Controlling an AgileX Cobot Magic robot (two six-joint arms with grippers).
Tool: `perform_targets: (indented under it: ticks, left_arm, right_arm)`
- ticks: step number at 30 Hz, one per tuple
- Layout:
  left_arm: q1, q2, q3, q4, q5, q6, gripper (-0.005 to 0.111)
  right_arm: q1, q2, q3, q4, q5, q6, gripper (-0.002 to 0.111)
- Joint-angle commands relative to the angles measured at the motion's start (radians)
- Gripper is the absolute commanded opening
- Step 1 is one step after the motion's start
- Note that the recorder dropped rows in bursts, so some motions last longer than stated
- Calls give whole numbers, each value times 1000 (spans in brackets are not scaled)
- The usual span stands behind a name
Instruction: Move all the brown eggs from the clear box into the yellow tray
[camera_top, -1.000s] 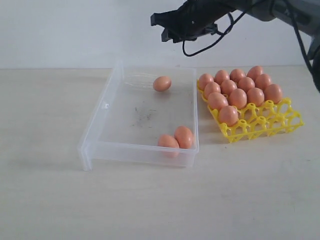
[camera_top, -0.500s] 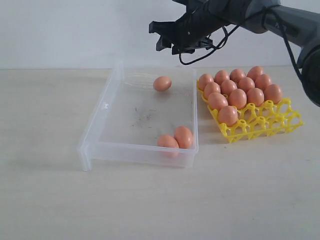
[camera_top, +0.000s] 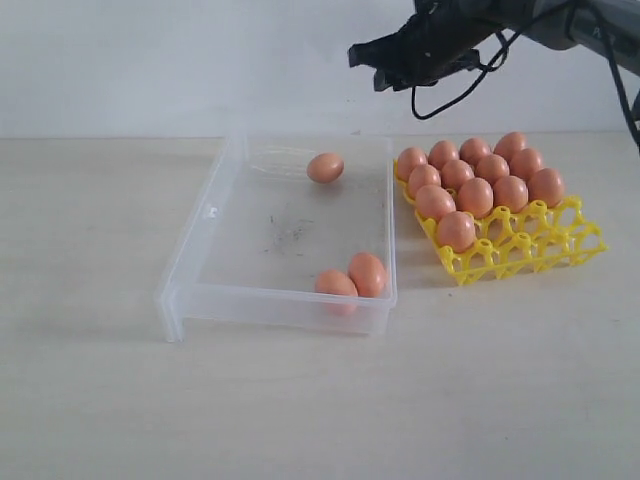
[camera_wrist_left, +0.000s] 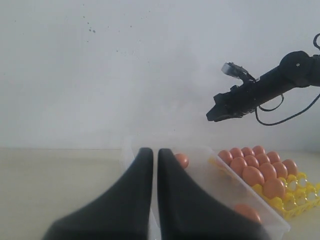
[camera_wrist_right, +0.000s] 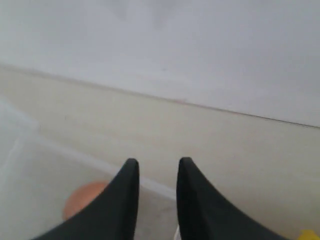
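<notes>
My left gripper (camera_wrist_left: 153, 152) hid much of the clear box (camera_wrist_left: 226, 175); my right wrist view cropped the yellow tray (camera_wrist_right: 311, 235) and blurred one brown egg (camera_wrist_right: 86, 197).

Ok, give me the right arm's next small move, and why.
Probably lower the right gripper toward the lone egg at the far end of the box. Its jaws are apart and empty, it hangs high near that end, and its wrist view already shows that egg below.

Your right gripper (camera_top: 366, 64) hangs high above a clear box (camera_top: 250, 250) holding three brown eggs (camera_top: 325, 167), yellow tray (camera_top: 572, 243) just beside.
</notes>
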Motion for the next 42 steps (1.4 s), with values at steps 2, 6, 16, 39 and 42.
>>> perform_targets:
  ticks: [2, 6, 16, 39, 42]
  left_arm:
    - [4, -3, 4, 3, -6, 4, 4]
    - [4, -3, 4, 3, -6, 4, 4]
    - [4, -3, 4, 3, -6, 4, 4]
    - [4, -3, 4, 3, -6, 4, 4]
    - [4, -3, 4, 3, -6, 4, 4]
  right_arm:
    - [-24, 127, -8, 431, -9, -93, 23]
    - [-16, 197, -8, 551, -8, -159, 49]
    - [-16, 206, -60, 444, 77, -172, 51]
    - [34, 241, -198, 313, 211, -153, 49]
    - [32, 246, -198, 328, 207, -153, 49]
